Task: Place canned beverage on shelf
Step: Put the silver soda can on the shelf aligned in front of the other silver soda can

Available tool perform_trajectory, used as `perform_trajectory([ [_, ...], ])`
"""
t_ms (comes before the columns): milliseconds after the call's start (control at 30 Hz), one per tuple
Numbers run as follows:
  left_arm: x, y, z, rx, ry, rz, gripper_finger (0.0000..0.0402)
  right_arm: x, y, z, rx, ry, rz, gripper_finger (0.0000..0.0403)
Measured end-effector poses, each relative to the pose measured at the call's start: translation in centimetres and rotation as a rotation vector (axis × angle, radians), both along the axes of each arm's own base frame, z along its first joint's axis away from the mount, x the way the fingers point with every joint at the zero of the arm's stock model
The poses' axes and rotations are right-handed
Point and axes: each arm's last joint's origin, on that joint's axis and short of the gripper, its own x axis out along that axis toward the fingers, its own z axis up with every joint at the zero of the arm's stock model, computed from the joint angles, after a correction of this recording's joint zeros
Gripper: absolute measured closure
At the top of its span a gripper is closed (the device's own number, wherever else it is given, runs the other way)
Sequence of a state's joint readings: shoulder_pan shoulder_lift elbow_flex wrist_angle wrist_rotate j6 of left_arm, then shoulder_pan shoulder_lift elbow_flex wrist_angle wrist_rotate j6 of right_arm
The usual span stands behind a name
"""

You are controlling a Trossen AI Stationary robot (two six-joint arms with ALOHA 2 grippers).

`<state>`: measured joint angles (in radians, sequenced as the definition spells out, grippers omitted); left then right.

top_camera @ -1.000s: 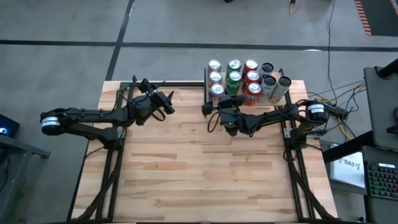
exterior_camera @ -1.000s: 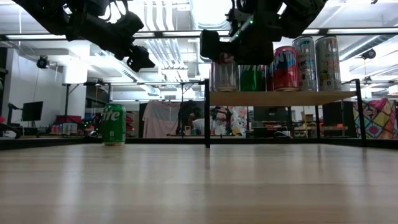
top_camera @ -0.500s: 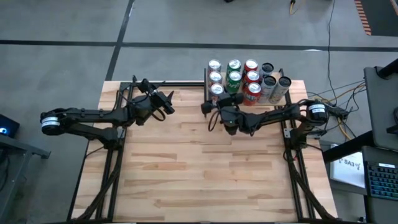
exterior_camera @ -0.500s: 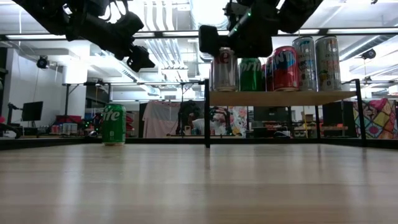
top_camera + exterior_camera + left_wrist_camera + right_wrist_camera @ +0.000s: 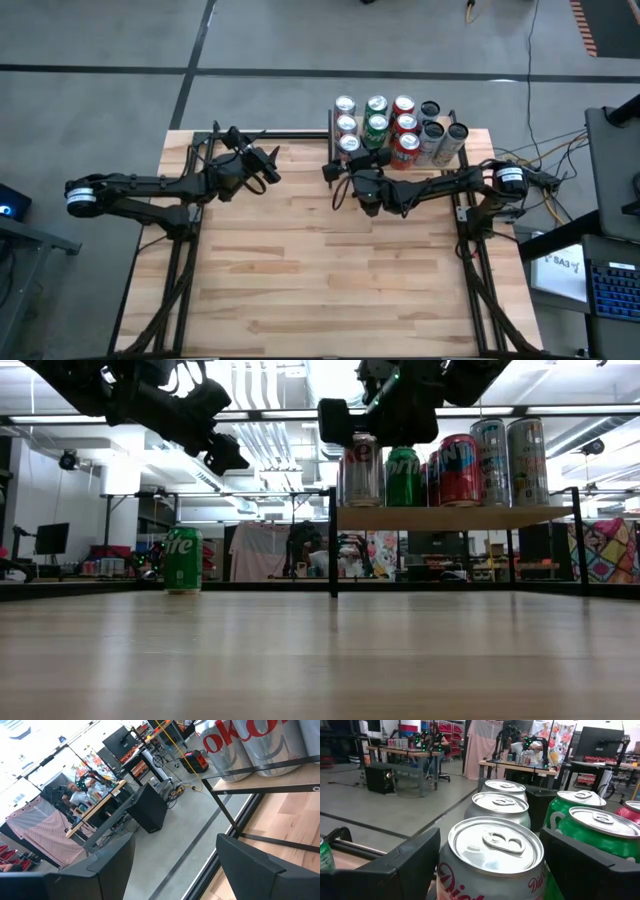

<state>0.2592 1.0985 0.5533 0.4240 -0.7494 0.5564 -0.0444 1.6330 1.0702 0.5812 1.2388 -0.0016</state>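
high view: striped wood desk (image 5: pixel 320 270) mid-frame on grey concrete floor. shelf (image 5: pixel 455 158) sits at the desk's upper right edge, its board mostly hidden under cans. count there: 3 silver cans (image 5: pixel 346 122) in the left column, 2 green tops visible next, 3 red cans (image 5: pixel 404 125), 3 tall slim cans (image 5: pixel 440 135) at right. right pincer (image 5: pixel 362 180) hangs just below the silver column, blocking the front green spot. left pincer (image 5: pixel 262 165) is upper left of centre, over bare desk.

low view: room behind has racks, benches and ceiling lights. shelf board shows edge-on at right of centre on black posts. one green can (image 5: pixel 183 560) stands alone on the desk at left, well apart from the shelf. both arms are cut off by the top edge.

left wrist view: left pincer open, nothing between its fingers (image 5: pixel 260 867); silver cans cut off at upper right.

right wrist view: right pincer spread wide, fingers (image 5: pixel 395 865) either side of the front silver can; can't tell if they touch it. two green cans at right, red one clipped at the edge.
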Motion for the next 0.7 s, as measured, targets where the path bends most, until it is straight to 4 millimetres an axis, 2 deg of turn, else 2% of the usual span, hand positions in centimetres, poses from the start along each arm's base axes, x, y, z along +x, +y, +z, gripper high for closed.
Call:
perform_trajectory([
  [700,0.0,0.0,0.0,0.001,-0.002,0.0,0.0137,-0.1,-1.3,-0.2,0.002,0.004,-0.019,0.0076],
])
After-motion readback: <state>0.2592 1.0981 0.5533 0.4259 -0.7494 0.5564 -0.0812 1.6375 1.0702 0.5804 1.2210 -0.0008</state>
